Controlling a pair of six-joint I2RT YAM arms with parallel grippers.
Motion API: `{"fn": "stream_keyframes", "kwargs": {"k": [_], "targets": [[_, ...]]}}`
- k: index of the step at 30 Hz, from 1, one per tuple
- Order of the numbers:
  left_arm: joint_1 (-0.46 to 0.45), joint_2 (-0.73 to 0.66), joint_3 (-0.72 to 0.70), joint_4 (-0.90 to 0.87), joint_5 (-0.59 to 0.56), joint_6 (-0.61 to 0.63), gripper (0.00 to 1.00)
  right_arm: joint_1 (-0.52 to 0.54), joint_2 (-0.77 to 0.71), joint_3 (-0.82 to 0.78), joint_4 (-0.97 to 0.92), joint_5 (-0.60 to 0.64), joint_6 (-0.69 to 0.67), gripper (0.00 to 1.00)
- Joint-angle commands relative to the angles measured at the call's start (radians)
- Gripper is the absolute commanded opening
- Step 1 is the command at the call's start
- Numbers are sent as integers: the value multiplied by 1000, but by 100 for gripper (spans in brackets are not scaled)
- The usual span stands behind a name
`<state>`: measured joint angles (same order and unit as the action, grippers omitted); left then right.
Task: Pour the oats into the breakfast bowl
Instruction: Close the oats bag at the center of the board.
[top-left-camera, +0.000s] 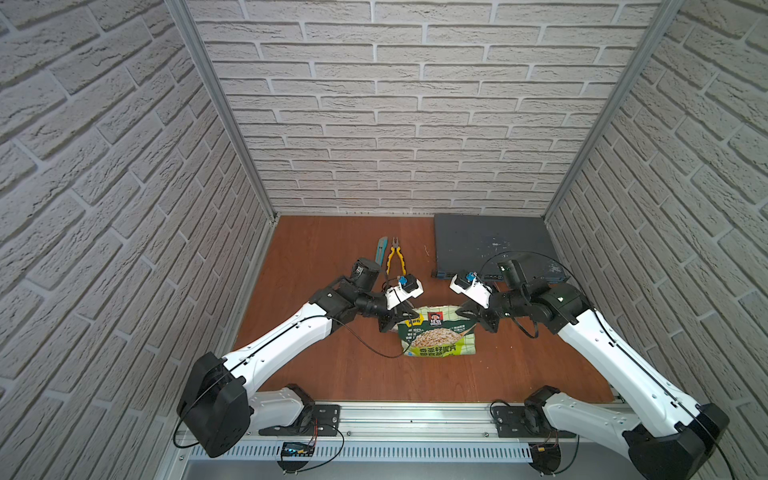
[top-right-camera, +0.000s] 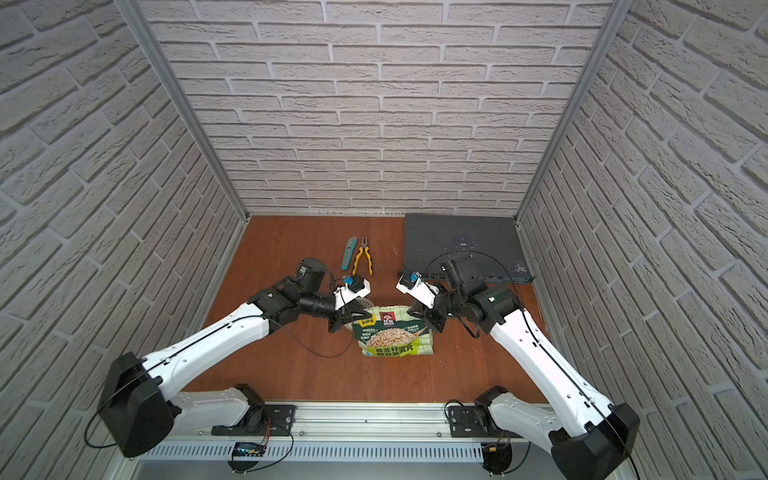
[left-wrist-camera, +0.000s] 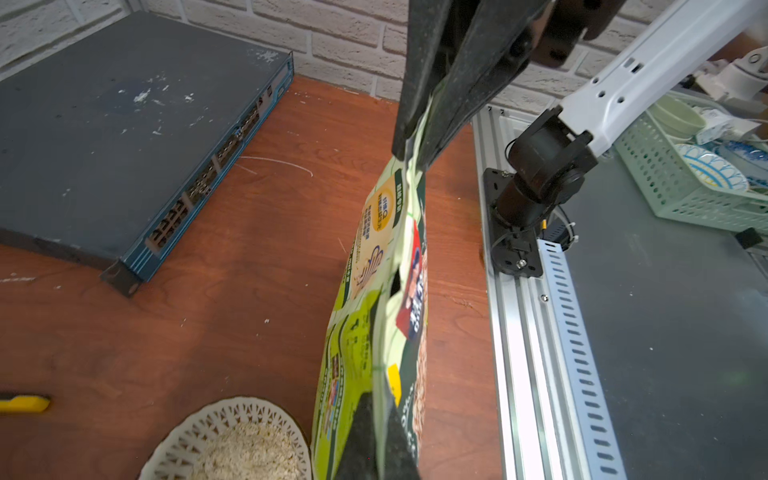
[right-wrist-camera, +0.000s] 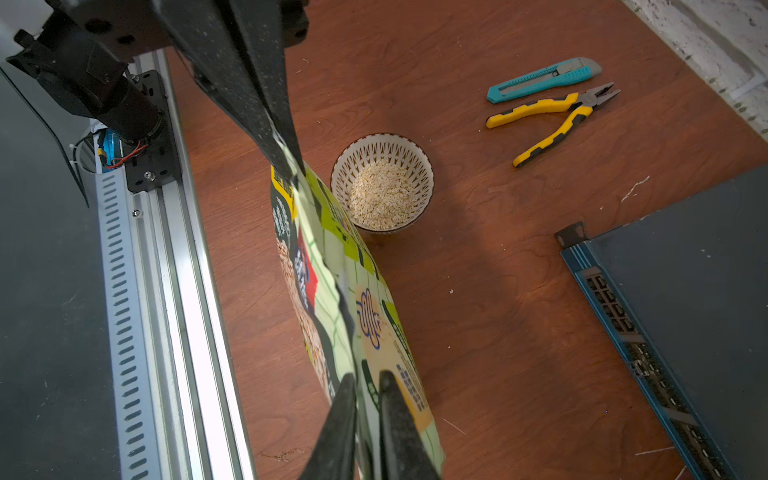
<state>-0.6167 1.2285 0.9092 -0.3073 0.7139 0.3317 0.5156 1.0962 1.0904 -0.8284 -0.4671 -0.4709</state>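
White brick walls enclose a reddish-brown wooden tabletop.

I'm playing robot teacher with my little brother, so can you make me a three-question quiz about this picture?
1. Pick one: the heap of oats lies A) in the bowl, B) in a cup, C) on a plate.
2. True or false: the left tool is pinching the pouch.
3. Fill in: beside the pliers lies a teal ____.
Key: 1 A; 2 true; 3 knife.
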Motion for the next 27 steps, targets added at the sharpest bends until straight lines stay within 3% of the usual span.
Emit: {"fn": "stream_keyframes", "kwargs": {"k": [1,7,12,15,18,22,27], "targets": [[-3,-62,-6,56,-27,6,0,1,36,2,34,-30,1,24],[-11,-63,-7,77,-24,15,0,14,119,41,-3,-54,-23,38],[-10,-71,-24,82,-42,16,0,23,145,59,-47,-45,-38,42],[-10,-88,-48,92,-62,-4,9,27,151,67,-75,-33,-83,31],[-9,-116,-86,123,-82,-33,21,29,159,81,-108,-24,-97,5],[-8,-160,-136,149,-120,-57,37,35,154,92,-118,5,-101,4],[-9,-194,-173,134,-169,-65,42,52,141,97,-101,63,-97,4]]}}
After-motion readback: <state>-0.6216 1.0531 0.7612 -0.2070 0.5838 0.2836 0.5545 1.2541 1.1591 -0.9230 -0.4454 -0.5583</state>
